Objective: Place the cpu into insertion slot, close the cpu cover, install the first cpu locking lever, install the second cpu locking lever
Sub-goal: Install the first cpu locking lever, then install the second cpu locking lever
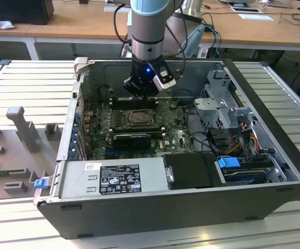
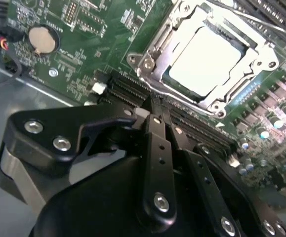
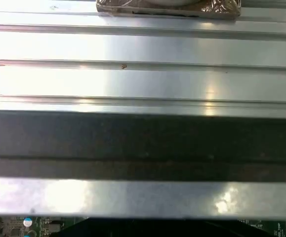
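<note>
The cpu (image 2: pixel 207 54), a pale silver square, lies in the insertion slot (image 1: pixel 139 118) on the green board inside the open computer case. The cpu cover (image 2: pixel 155 52), a silvery frame with a square window, lies down around the chip's top. My gripper (image 2: pixel 165 119) hangs just past the socket's edge, over the long black memory slots (image 2: pixel 128 91). Its two black fingers stand close together with nothing between them. In the exterior view the gripper (image 1: pixel 142 93) sits just behind the socket, low inside the case.
A black card (image 1: pixel 131 140) lies in front of the socket. The power supply (image 1: pixel 118 179) fills the case's front. The drive cage (image 1: pixel 222 106) and cables stand at the exterior view's right. A coin battery (image 2: pixel 43 39) sits on the board. The case wall (image 3: pixel 143 140) crosses the first wrist view.
</note>
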Robot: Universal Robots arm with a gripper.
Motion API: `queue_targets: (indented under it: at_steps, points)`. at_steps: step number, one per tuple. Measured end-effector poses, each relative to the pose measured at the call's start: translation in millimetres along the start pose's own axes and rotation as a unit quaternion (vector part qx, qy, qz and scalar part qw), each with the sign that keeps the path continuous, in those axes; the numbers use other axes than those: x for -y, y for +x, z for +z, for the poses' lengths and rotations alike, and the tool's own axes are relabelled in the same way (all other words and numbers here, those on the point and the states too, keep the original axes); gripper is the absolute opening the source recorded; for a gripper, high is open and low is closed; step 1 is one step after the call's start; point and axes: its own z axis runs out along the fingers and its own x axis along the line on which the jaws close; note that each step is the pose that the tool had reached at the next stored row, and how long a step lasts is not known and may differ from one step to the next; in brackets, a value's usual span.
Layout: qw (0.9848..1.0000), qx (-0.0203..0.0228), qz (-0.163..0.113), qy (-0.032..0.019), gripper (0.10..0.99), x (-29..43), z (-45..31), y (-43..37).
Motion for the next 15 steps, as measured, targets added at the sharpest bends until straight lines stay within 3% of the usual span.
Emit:
queue_targets:
  at_steps: [15]
  points:
    - [1.0, 0.0, 0.0, 0.0001, 0.106, 11.6, -1.1, 0.3]
